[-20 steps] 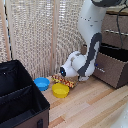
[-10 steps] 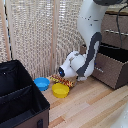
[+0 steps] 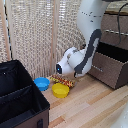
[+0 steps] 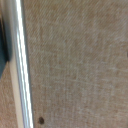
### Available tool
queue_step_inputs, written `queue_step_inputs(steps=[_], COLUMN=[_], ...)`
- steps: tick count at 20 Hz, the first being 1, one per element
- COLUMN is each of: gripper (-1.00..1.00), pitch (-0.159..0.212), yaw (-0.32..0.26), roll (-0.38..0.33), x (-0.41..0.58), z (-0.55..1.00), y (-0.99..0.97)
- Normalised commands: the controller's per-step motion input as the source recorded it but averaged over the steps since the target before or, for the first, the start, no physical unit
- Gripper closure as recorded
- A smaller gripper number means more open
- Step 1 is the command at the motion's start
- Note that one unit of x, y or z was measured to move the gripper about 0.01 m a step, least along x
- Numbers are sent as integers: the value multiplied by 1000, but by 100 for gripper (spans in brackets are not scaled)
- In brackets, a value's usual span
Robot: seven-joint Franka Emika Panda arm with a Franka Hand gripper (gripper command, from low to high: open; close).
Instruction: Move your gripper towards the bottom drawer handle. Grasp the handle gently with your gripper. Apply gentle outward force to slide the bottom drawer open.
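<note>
Clutter low on the floor, near the middle of the exterior view: a blue bowl (image 3: pixel 42 83), a yellow bowl (image 3: pixel 60 90) just beside it, and behind them a small reddish-orange item (image 3: pixel 64 80), too blurred to name. None of these between the arm and the dresser. At the near left, a large black bin (image 3: pixel 20 100) with an open top, well apart from the drawers.

Robot arm (image 3: pixel 89 30) white with black joints, bent down from the top of the view toward the dresser (image 3: pixel 116 35) at the exterior view's right. Gripper itself not to be made out there; only the rounded wrist part low beside the dresser. Fingers not seen in either view, so cannot tell whether spread or pressed together.

Bottom drawer (image 3: pixel 108 68), dark brown, lowest of the stack, already standing out from the dresser front, with a dark inside visible above its front panel. Bottom drawer handle (image 3: pixel 96 68), a thin silver bar, only faintly seen on that front, close to the arm's wrist part. In the wrist view, a bright silver bar (image 4: pixel 21 60) across a brown grainy surface (image 4: pixel 80 65), very close and blurred; which bar it is, cannot tell.

Floor (image 3: pixel 95 107) of light wooden boards. Behind, a pale bamboo-like blind (image 3: pixel 40 35) as a wall covering.
</note>
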Motion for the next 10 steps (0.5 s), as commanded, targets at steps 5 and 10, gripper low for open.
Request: queue_step_inputs(steps=[5,10], gripper=[-100,-100], pitch=[4,0], yaw=[-8,0], roll=[0,86], x=[338,329], z=[894,815], y=[337,267])
